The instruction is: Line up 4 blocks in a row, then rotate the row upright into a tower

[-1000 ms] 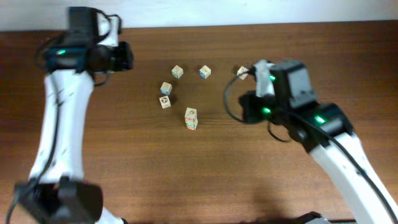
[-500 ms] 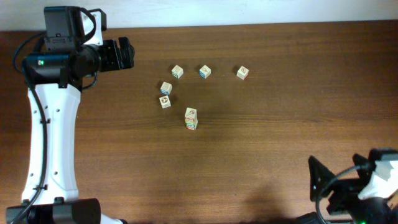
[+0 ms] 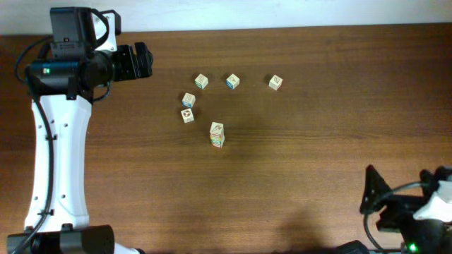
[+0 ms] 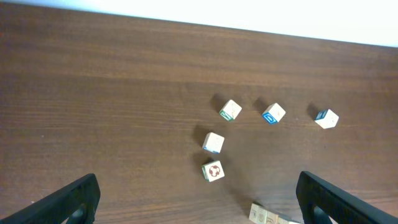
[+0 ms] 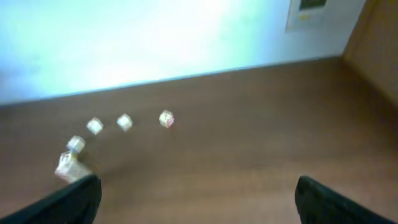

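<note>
Table [image 3: 318, 127]: dark brown wood, matte, with the grain running along its long edges.
Blocks [image 3: 202, 82]: small pale wooden cubes with sharp corners and printed faces, all lying in the far half of the table, on both sides of its middle.
Row: three cubes lie in a line parallel to the far edge, well apart from each other. The left wrist view shows a green mark on the left one and blue marks on the other two.
Pair [image 3: 187, 116]: two cubes just beside each other, nearer the near edge than the row's left end. One has a red ring mark on top.
Stack [image 3: 217, 134]: cubes piled with red and green marks, closest to the near edge.
Orientation: cubes have no long axis. Each lies flat, twisted slightly differently against the table's edges.
Left gripper [image 3: 147, 61]: black fingers spread wide and holding nothing, near the far left corner.
Right gripper [image 5: 198, 182]: fingers spread wide and holding nothing, at the near right corner, well apart from the blocks.
</note>
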Robot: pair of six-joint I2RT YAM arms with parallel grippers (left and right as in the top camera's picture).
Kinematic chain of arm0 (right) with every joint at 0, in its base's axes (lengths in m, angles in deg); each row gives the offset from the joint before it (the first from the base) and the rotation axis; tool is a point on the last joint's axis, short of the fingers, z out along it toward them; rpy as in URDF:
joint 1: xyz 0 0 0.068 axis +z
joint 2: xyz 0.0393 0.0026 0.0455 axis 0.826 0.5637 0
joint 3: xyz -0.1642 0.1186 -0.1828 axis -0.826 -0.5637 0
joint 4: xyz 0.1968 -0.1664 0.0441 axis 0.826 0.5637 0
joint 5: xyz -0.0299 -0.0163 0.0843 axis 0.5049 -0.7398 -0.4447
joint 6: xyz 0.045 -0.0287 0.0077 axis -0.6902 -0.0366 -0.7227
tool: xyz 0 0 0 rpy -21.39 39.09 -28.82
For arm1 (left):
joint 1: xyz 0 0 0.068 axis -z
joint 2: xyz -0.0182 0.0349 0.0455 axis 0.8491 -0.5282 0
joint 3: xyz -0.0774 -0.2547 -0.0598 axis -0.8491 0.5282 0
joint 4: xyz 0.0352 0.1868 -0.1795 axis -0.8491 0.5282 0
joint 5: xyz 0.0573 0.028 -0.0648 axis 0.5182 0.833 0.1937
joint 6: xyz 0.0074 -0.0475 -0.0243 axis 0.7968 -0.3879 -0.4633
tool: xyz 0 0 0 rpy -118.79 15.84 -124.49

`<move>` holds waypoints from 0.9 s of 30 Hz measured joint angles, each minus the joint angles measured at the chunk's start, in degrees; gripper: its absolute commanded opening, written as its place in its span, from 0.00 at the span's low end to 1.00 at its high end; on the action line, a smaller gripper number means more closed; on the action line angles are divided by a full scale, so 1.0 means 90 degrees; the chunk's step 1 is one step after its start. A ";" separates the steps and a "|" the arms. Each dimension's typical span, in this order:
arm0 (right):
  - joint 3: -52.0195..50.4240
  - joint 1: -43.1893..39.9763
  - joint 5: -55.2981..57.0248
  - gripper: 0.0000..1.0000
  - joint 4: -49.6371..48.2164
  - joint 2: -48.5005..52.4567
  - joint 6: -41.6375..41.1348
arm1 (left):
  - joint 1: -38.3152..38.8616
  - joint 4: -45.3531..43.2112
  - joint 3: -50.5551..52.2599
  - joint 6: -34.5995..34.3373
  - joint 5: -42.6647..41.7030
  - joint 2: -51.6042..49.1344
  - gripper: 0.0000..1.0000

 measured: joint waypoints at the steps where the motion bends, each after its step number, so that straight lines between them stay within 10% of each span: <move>1: -0.0209 -0.0097 0.0000 0.98 -0.0325 -0.0015 0.0117 | 0.0000 -0.0007 0.0000 0.0000 0.0002 0.0000 0.99; 14: -0.5683 -0.1384 -0.1991 0.98 -0.6356 -0.1659 0.1882 | 0.0000 -0.0002 0.0000 0.0000 0.0032 0.0000 0.99; 27: -0.7783 -0.1384 -0.2108 0.98 -0.6679 -0.2975 0.1931 | 0.0000 0.0000 0.0000 0.0000 0.0044 0.0000 0.99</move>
